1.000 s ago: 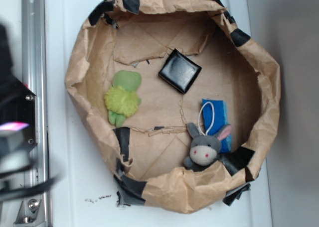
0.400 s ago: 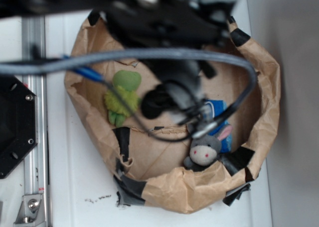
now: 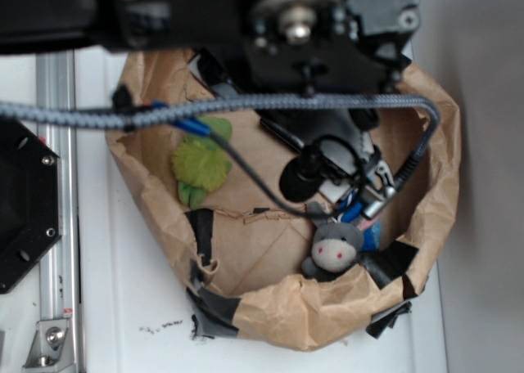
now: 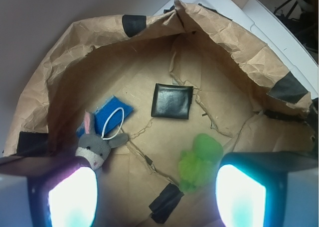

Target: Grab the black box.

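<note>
The black box (image 4: 172,101) is a small flat glossy square lying on the brown paper floor of the bag, near the middle of the wrist view. My gripper (image 4: 154,197) hangs high above the bag floor, well apart from the box. Its two fingers (image 4: 70,197) stand wide apart at the bottom corners, glowing pads facing in, with nothing between them. In the exterior view my arm (image 3: 303,38) covers the upper part of the bag and hides the box.
A crumpled paper bag wall (image 3: 147,185) patched with black tape rings everything. Inside lie a green plush (image 4: 202,160), a grey donkey plush (image 4: 97,147) with a white loop and a blue sponge (image 4: 112,112). A black hexagonal plate (image 3: 24,201) and a metal rail (image 3: 53,78) sit left.
My arm has swung in from the left edge to over the bag, then shifted a little further right and down. It now hides the box in the exterior view.
</note>
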You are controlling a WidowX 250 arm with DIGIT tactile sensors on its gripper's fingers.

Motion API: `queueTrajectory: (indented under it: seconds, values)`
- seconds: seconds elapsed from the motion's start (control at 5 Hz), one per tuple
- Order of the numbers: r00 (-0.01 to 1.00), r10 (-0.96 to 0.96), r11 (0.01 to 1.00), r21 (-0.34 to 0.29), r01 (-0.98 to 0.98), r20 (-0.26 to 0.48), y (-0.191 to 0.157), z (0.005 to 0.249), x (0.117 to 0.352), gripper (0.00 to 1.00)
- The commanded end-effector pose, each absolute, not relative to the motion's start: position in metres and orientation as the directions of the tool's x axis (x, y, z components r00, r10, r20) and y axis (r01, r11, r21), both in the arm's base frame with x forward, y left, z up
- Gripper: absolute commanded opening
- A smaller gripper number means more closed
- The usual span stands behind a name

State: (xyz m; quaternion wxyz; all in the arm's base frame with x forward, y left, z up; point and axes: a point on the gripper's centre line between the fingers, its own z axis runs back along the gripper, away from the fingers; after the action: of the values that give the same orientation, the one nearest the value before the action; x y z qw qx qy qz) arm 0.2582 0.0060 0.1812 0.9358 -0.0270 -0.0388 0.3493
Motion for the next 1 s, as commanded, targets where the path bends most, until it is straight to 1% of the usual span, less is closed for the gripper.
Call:
queueTrajectory:
  seconds: [0.0, 0.2, 0.4, 0.6, 0.8]
  values:
    - [0.744, 0.664, 0.747, -0.091, -0.658, 0.067, 0.014, 0.186, 0.256, 1.0]
    - [0.736, 0.661, 0.744, 0.003, -0.669, 0.146, 0.004, 0.137, 0.274, 1.0]
    - [0.681, 0.695, 0.691, 0.049, -0.721, 0.23, 0.013, 0.108, 0.276, 1.0]
    - [0.683, 0.684, 0.689, 0.079, -0.72, 0.257, 0.028, 0.084, 0.27, 1.0]
    - [0.654, 0.711, 0.673, 0.02, -0.74, 0.258, 0.047, 0.077, 0.266, 1.0]
